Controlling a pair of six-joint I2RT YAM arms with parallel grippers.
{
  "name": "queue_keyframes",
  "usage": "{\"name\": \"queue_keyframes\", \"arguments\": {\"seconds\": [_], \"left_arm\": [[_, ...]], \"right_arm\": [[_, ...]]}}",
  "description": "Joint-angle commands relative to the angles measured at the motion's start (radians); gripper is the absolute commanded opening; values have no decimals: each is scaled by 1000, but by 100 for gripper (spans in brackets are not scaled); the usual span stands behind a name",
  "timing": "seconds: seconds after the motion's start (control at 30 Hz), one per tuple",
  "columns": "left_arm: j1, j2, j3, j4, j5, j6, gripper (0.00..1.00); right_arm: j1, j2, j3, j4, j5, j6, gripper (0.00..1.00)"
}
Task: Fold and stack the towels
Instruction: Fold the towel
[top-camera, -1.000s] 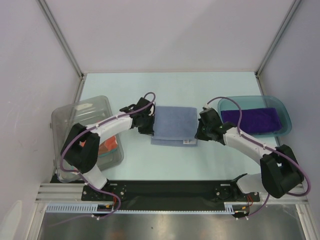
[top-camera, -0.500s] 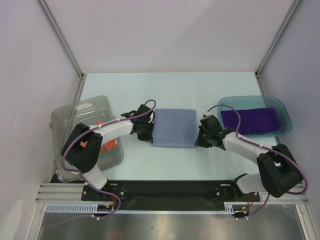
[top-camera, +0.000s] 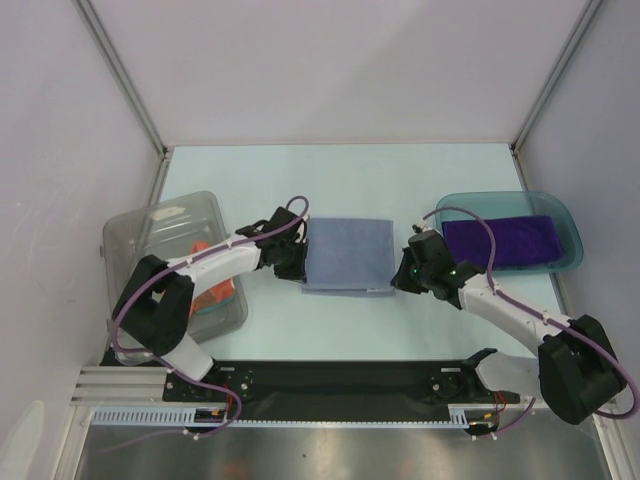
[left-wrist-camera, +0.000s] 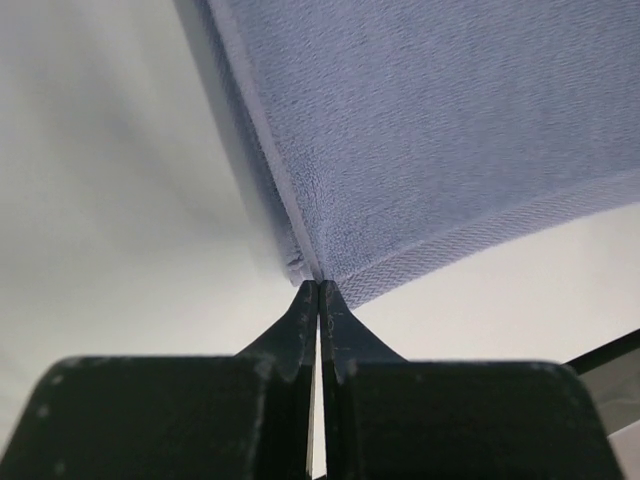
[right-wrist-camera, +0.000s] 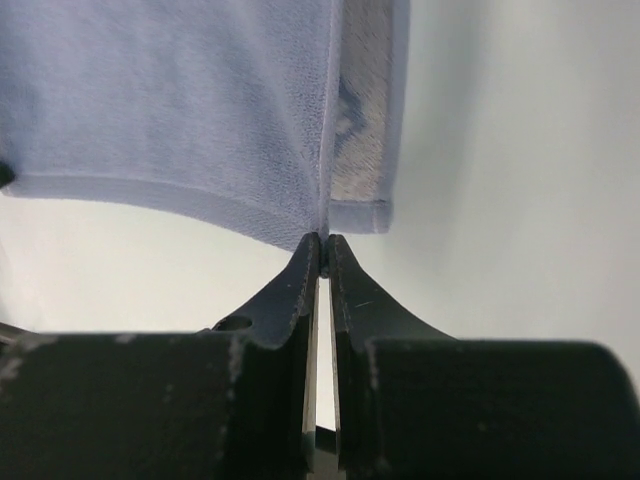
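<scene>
A light blue towel (top-camera: 347, 255) lies folded in the middle of the table. My left gripper (top-camera: 300, 272) is at its near left corner, and in the left wrist view the gripper (left-wrist-camera: 318, 285) is shut on that corner of the towel (left-wrist-camera: 430, 140). At the near right corner, my right gripper (top-camera: 397, 281) pinches the towel's edge; the right wrist view shows the gripper (right-wrist-camera: 325, 240) shut on a thin fold of the towel (right-wrist-camera: 180, 100). A purple towel (top-camera: 500, 240) lies folded in the teal tray (top-camera: 566, 222). An orange towel (top-camera: 214, 292) shows inside the clear bin (top-camera: 160, 230).
The clear bin stands at the left edge of the table, beside my left arm. The teal tray sits at the right, just behind my right arm. White walls and metal posts close in the table on three sides.
Both grippers have moved toward the near edge with the towel's top layer, which now covers more of the label seen at the near right corner. The right arm has swung outward.
</scene>
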Motion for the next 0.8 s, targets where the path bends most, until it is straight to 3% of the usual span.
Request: {"name": "queue_keyframes", "arguments": {"seconds": [0.0,0.5,0.53,0.57,0.77], "left_arm": [[-9,-2,-58,33,16,-18,0],[-9,53,-78,39,-35,-1,1],[-9,53,-77,35,-33,-1,5],[-9,50,-75,30,-33,-1,18],[-9,7,15,-77,-73,22,32]], "right_arm": [[8,13,-74,21,12,23,0],[8,85,-124,101,1,38,2],[8,81,-124,89,10,38,5],[8,77,-123,79,15,41,12],[11,-7,-71,-52,65,48,32]]}}
